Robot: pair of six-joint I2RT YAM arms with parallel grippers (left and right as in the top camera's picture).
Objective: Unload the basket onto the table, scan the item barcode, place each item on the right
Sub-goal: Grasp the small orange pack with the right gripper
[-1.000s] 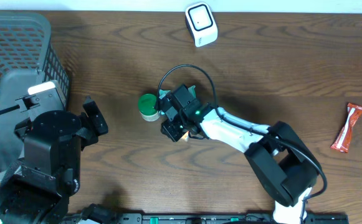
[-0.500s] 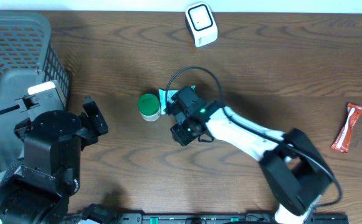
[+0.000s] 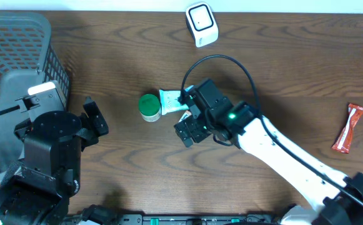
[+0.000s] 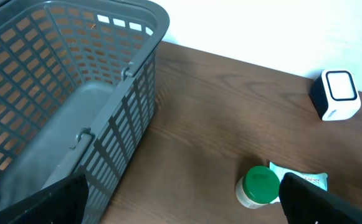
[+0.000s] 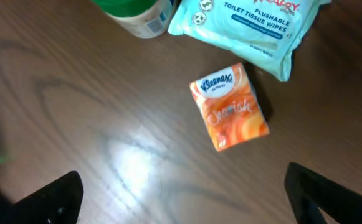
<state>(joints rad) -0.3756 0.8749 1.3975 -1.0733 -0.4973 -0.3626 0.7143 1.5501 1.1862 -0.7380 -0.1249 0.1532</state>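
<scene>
Now lying flat on the wooden table (image 5: 93,118), orange Kleenex pack (image 5: 230,107), touched by nothing, just beside the flushable wipes packet (image 5: 252,28) and near the green-lidded jar (image 3: 149,107). Over it, right gripper (image 5: 184,186), fingers spread wide, empty. Left gripper (image 4: 181,199) likewise spread and empty, beside the grey basket (image 4: 106,37). White scanner (image 3: 202,24) well apart, at the far edge.

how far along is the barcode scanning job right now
Done: nothing shows as scanned. In hand: nothing; the right gripper hangs with jaws open over the orange Kleenex tissue pack, which lies free on the wooden table. Still to do: carry an item to the white scanner; the red snack wrapper lies apart.
</scene>
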